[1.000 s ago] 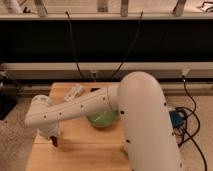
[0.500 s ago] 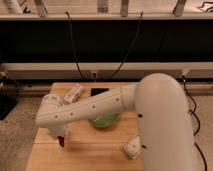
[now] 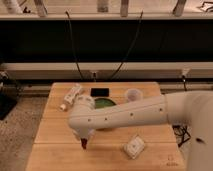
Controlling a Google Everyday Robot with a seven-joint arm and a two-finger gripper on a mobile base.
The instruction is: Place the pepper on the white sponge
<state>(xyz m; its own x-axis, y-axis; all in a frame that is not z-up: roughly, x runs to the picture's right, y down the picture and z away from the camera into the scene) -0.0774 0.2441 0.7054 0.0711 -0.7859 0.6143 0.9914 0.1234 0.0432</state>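
Note:
My gripper [image 3: 83, 139] hangs from the end of the white arm over the front left part of the wooden table [image 3: 55, 135]. It is shut on the pepper [image 3: 84, 145], a small dark red piece that sticks out below it well above the tabletop. The white sponge [image 3: 134, 146] lies flat on the table to the gripper's right, about a hand's width away, near the front edge.
A green bowl [image 3: 106, 103] sits mid-table, partly hidden behind the arm. A white bottle [image 3: 71, 96] lies at the back left, a black flat object [image 3: 100, 92] at the back middle and a clear cup [image 3: 132, 95] at the back right. Cables hang behind the table.
The gripper with the pepper has moved right along the table's front, towards the sponge. The sponge, hidden behind the arm a second ago, shows fully.

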